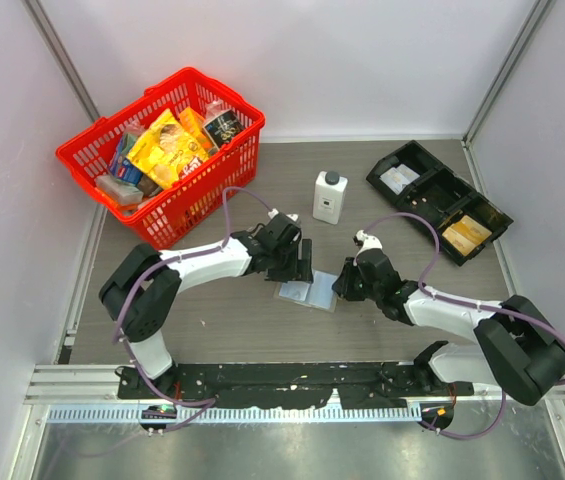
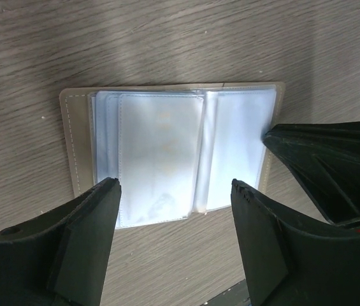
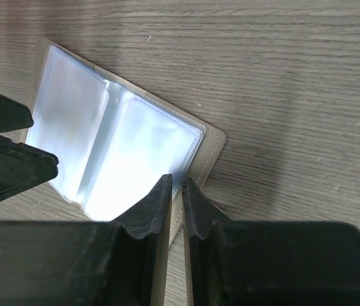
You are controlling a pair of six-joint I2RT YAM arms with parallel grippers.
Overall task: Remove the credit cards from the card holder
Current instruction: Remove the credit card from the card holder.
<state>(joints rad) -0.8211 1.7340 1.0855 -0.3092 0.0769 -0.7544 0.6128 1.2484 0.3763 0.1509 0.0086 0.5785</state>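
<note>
The taupe card holder (image 1: 307,293) lies open and flat on the wooden table between the two arms. Its clear sleeves (image 2: 230,146) face up. My left gripper (image 2: 175,191) hovers open over the holder's near edge with nothing between its fingers. My right gripper (image 3: 176,182) has its jaws together save for a thin slit. Its tips rest on the stitched edge of the card holder (image 3: 208,150). In the left wrist view, the right gripper's finger (image 2: 320,153) touches the holder's right edge.
A red basket (image 1: 162,150) full of packets stands at the back left. A white bottle (image 1: 330,196) stands behind the holder. At the back right, a long black tray (image 1: 438,200) holds an orange packet and a white one.
</note>
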